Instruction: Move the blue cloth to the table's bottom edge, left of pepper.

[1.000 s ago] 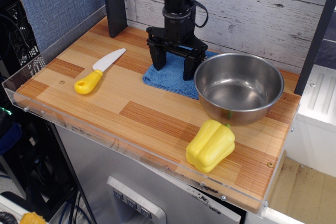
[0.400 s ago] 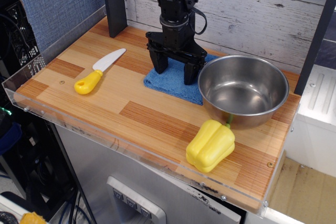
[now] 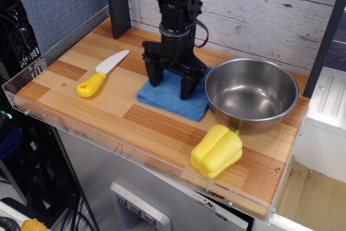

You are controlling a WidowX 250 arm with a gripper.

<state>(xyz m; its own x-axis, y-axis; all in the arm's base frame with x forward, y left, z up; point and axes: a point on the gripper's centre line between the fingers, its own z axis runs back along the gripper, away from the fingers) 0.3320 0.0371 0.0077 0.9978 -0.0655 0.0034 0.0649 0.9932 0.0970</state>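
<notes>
The blue cloth (image 3: 170,100) lies flat on the table (image 3: 108,109), left of the steel bowl and behind the yellow pepper (image 3: 216,150). My gripper (image 3: 169,83) points straight down with its fingers spread, both fingertips pressing on the cloth's back half. The pepper lies near the table's front edge at the right, its green stem towards the bowl. The cloth's front corner is a short way behind and left of the pepper.
A steel bowl (image 3: 251,94) stands right of the cloth, touching or nearly touching it. A yellow-handled toy knife (image 3: 100,73) lies at the left. A clear acrylic rim (image 3: 97,139) runs along the front edge. A black post (image 3: 118,4) stands at the back left.
My gripper has moved forward and left, dragging the blue cloth with it towards the front edge. The bowl has shifted slightly right. Pepper and knife have not moved.
</notes>
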